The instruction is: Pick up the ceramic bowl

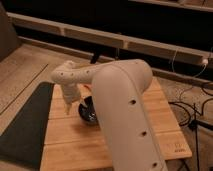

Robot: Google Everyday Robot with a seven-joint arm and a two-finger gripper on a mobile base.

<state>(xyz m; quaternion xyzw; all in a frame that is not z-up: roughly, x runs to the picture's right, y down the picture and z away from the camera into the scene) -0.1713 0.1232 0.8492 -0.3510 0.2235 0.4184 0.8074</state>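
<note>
Partly hidden behind the arm, the ceramic bowl [86, 113] sits on the wooden table [65, 137], seemingly holding only glints of light. The gripper [71, 102] hangs at its rim; whether it grasps anything I cannot tell.

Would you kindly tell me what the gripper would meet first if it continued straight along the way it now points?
The gripper points down at the left side of the ceramic bowl. It would probably meet the bowl's left rim first. Depth is unclear, so it might instead touch the wooden table just beside it.

One close, high view over the arm [124, 107], down onto the table [162, 117], tool [71, 101] beside ceramic bowl [87, 113]
</note>
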